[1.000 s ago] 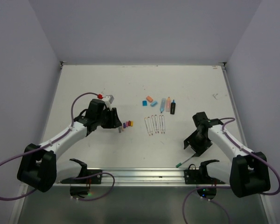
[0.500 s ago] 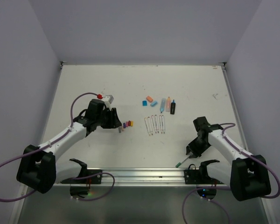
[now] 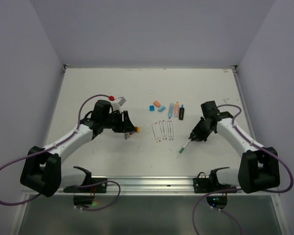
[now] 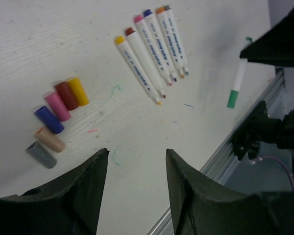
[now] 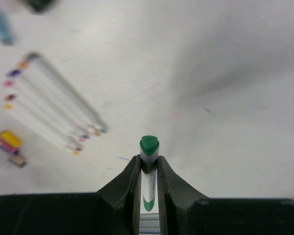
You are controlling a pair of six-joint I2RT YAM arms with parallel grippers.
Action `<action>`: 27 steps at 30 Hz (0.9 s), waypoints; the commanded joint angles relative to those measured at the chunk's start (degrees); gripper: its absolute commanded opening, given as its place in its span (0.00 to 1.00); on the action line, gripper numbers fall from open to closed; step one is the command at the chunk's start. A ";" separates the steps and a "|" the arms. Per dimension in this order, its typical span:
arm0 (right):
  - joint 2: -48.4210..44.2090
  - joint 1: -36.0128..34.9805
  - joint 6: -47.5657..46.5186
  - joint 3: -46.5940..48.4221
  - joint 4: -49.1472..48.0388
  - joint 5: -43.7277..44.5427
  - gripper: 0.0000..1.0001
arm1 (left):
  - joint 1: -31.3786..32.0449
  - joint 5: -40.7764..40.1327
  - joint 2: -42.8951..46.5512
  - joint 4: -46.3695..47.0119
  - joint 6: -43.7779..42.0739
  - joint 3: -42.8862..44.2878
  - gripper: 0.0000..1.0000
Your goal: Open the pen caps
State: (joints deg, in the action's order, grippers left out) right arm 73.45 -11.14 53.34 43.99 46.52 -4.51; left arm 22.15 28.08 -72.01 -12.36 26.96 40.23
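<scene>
My right gripper [image 3: 194, 135] [image 5: 149, 157] is shut on a white pen [image 3: 187, 143] with a green cap. The pen's green end [image 5: 149, 145] sticks out past the fingertips, and it hangs tilted over the table right of centre. The left gripper [image 3: 129, 123] [image 4: 136, 151] is open and empty, hovering over a row of loose pen caps [image 3: 135, 130]: yellow [image 4: 78, 91], red [image 4: 66, 95], pink [image 4: 56, 106], blue [image 4: 49, 119], tan [image 4: 49, 139] and grey [image 4: 41, 154]. Several uncapped white pens [image 3: 162, 130] [image 4: 152, 54] lie side by side at the centre.
Highlighters [image 3: 176, 110] lie behind the white pens, with chunky blue [image 3: 151, 107] and orange [image 3: 157, 104] caps loose to their left. A metal rail [image 3: 147, 183] runs along the table's near edge. White walls enclose the table on three sides.
The right gripper has shut on the green-capped pen near the rail and carried it up and away from the rail. The left gripper has shifted right over the loose caps.
</scene>
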 commanded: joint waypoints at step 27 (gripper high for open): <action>14.53 -13.74 0.62 23.08 -35.09 -29.41 0.00 | 3.86 32.31 -12.28 32.31 17.86 4.77 0.64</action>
State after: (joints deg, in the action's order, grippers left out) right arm 87.59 -24.71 52.18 64.93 14.85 -31.57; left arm 25.65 58.61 -83.79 16.88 43.68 43.31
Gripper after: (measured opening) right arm 0.185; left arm 0.644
